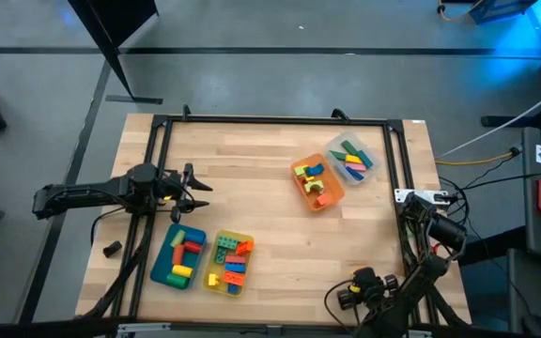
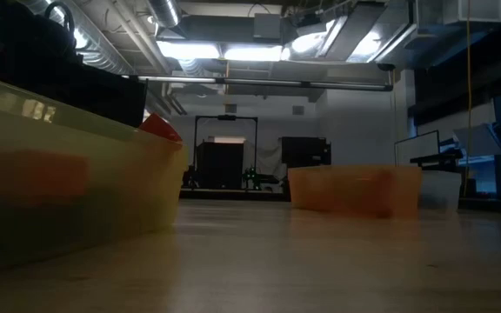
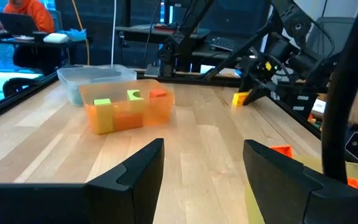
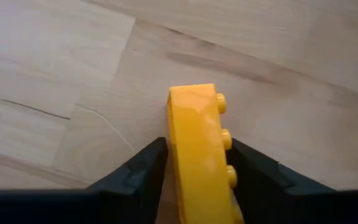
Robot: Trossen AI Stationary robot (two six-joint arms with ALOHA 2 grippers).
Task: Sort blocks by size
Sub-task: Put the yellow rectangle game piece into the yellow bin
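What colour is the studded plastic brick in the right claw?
Yellow. The studded plastic brick sits between the right claw fingers, clearest in the right wrist view.

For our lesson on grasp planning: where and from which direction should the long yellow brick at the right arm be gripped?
Grip the yellow brick across its narrow width, on its two long smooth side faces, near mid-length. The right end effector instead straddles it across the studded face and the face opposite, aligned along its length; the studs sit along one face, so the flat sides give better contact.

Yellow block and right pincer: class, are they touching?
Touching. The right wrist view shows the yellow block between the right pincer fingers, both dark fingers still closing around it with a small gap at its left side, above the wooden table.
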